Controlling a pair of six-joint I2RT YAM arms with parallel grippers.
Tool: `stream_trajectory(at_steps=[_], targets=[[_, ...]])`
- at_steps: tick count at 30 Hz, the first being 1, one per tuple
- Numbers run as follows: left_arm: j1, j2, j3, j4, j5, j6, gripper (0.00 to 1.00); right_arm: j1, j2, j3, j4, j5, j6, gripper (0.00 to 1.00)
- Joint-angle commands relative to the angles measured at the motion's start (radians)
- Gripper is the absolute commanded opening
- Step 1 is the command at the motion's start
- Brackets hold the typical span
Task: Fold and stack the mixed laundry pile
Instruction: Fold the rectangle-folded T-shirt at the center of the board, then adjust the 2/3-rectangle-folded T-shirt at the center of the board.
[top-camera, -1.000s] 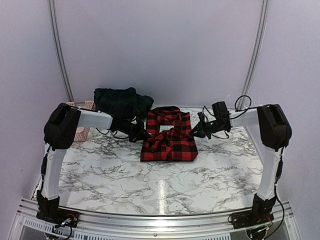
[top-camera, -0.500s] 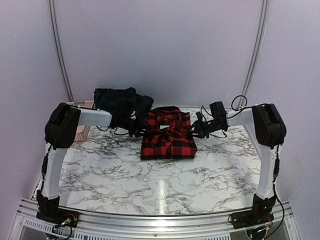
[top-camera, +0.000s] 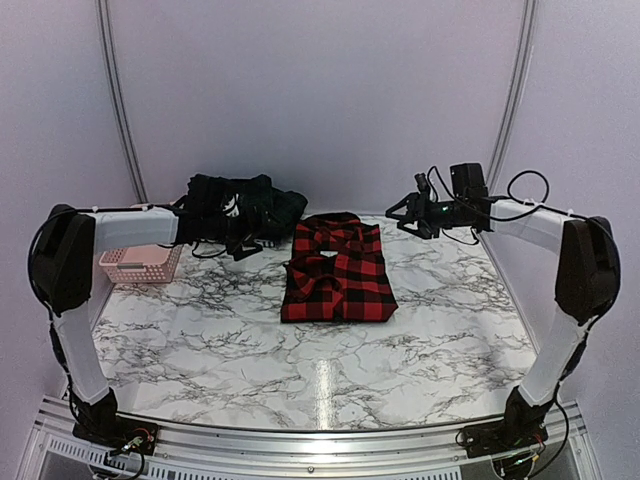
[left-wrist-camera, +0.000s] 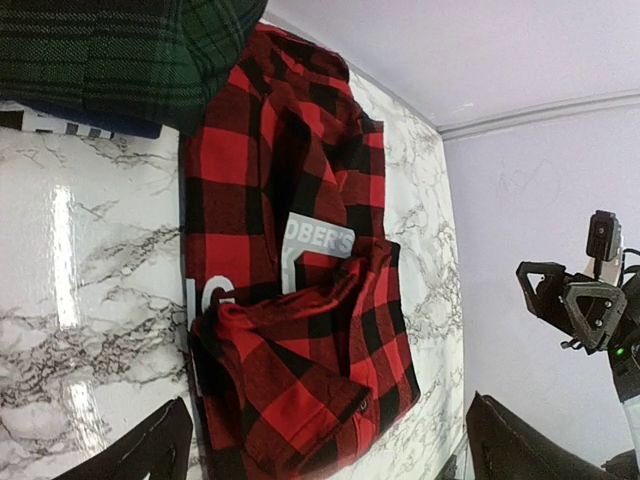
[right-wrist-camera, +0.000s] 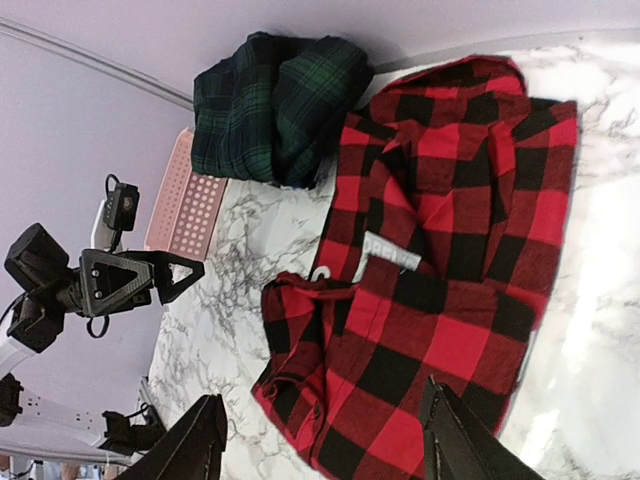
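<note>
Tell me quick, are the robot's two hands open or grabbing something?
Left gripper: open, holding nothing.
Right gripper: open, holding nothing.

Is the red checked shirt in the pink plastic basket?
No, the checked shirt lies on the marble table, away from the basket.

I see bare desk (top-camera: 300, 370) to pass over across the whole near half and in strips either side of the red checked shirt (top-camera: 338, 285) lying mid-desk, while the dark green plaid heap (top-camera: 262, 200) and the pink basket (top-camera: 140, 264) just beside it block the back left.
</note>
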Motion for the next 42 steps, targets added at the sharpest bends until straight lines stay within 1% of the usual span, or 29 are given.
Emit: stream_trajectory(at_steps=[1, 5, 7, 10, 13, 18, 21, 23, 28, 31, 35, 42], targets=[[-0.049, -0.064, -0.121, -0.004, 0.006, 0.032, 0.99, 0.084, -0.044, -0.094, -0.032, -0.005, -0.013, 0.58], [-0.127, -0.073, -0.185, 0.023, 0.01, 0.004, 0.99, 0.172, -0.058, -0.158, -0.023, 0.006, -0.013, 0.47], [-0.153, -0.064, -0.204, 0.049, 0.004, -0.024, 0.99, 0.207, -0.042, -0.179, -0.002, 0.015, -0.001, 0.45], [-0.171, -0.041, -0.22, 0.121, 0.0, -0.082, 0.99, 0.237, -0.003, -0.18, 0.016, 0.038, 0.004, 0.44], [-0.176, -0.002, -0.199, 0.169, -0.003, -0.113, 0.99, 0.239, 0.034, -0.171, 0.018, 0.065, 0.011, 0.43], [-0.181, 0.088, -0.114, 0.157, 0.0, -0.121, 0.96, 0.24, 0.095, -0.146, -0.001, 0.071, 0.002, 0.4], [-0.181, 0.117, -0.083, 0.108, -0.016, -0.108, 0.94, 0.24, 0.097, -0.132, -0.014, 0.076, -0.004, 0.39], [-0.181, 0.117, -0.084, 0.107, -0.027, -0.118, 0.93, 0.24, 0.088, -0.124, -0.026, 0.079, -0.007, 0.39], [-0.184, 0.14, -0.073, 0.18, 0.006, -0.153, 0.93, 0.24, 0.066, -0.132, -0.073, 0.107, -0.029, 0.39], [-0.196, 0.174, 0.001, 0.188, 0.043, -0.144, 0.93, 0.239, 0.031, -0.162, -0.089, 0.131, -0.032, 0.37], [-0.198, 0.213, 0.101, 0.192, 0.047, -0.142, 0.93, 0.237, -0.009, -0.186, -0.125, 0.166, -0.055, 0.36], [-0.173, 0.391, 0.39, 0.195, 0.023, -0.151, 0.93, 0.237, -0.035, -0.206, -0.131, 0.172, -0.056, 0.36]])
